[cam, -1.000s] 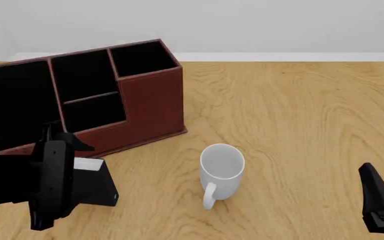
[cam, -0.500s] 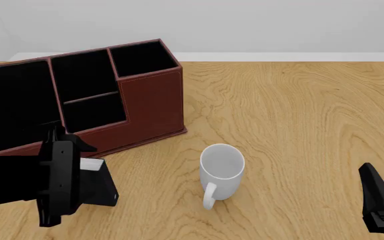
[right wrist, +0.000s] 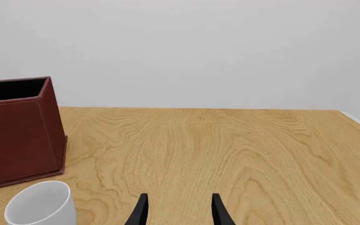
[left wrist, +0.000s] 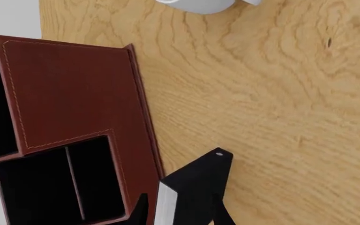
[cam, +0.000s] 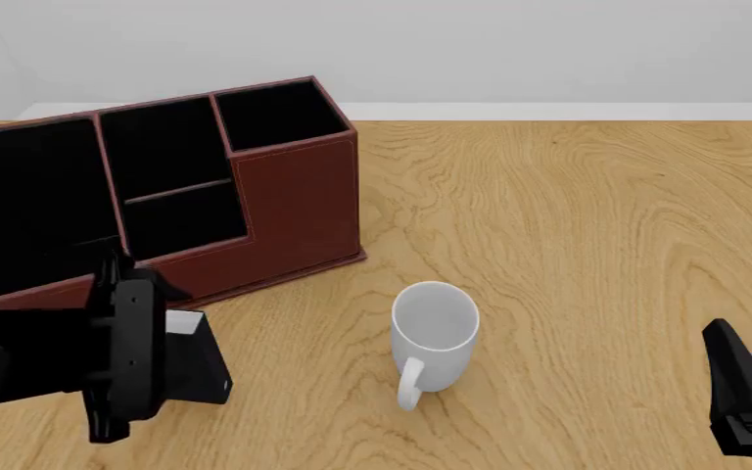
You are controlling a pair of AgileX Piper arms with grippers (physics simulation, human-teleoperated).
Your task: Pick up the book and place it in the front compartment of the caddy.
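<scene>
The book (cam: 196, 364), a black block with a white page edge, stands on the table in front of the caddy (cam: 291, 201), a large red-brown stepped box with black compartments. My left gripper (cam: 167, 354) reaches it from the left. In the left wrist view the book (left wrist: 196, 187) lies between the open fingers of the left gripper (left wrist: 180, 216), with the caddy (left wrist: 73, 89) just beside it; a gap shows between one finger and the page edge. My right gripper (cam: 742, 401) hangs open and empty at the near right, and the right wrist view shows this gripper (right wrist: 178, 213) the same way.
A white mug (cam: 434, 331) stands upright right of the book, handle toward the near edge; it shows in the left wrist view (left wrist: 198, 4) and the right wrist view (right wrist: 41, 202) too. The wooden table (cam: 586, 215) stretches to the right, with a pale wall behind it.
My left arm has slid a little to the right, closer onto the book. The book, mug, caddy and right arm have stayed put.
</scene>
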